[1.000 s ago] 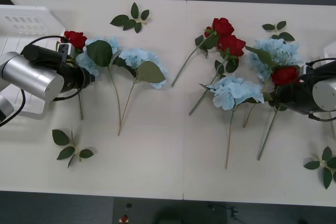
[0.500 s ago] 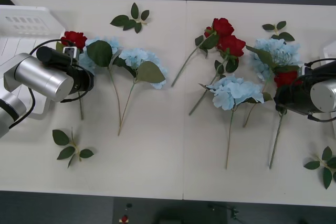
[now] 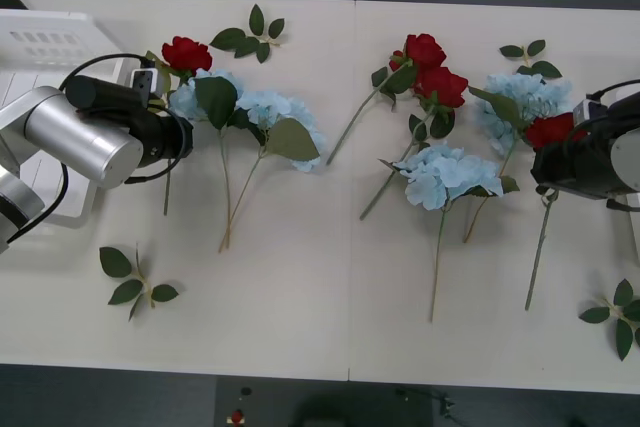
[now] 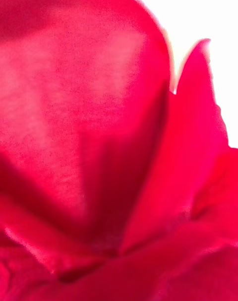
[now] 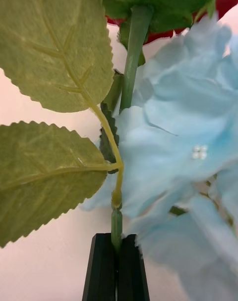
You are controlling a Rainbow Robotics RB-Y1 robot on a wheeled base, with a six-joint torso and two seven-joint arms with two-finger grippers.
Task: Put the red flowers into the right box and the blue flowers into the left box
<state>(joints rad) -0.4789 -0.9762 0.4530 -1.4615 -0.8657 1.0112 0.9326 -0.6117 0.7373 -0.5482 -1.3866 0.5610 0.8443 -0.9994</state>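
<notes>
A red flower was pinched by the stem in the left tool [image 5: 116, 266], far-left on the desk [image 3: 300, 277]; another [image 3: 548, 131] was carried at the right tool [image 3: 556, 169], grip state indeterminable, presumably for the right box.

The silver left arm reaches inward from the left edge, its black-fingered left gripper [image 5: 117, 266] clamped on a thin green stem [image 5: 116, 229]; the silver right arm extends from the right edge.
</notes>
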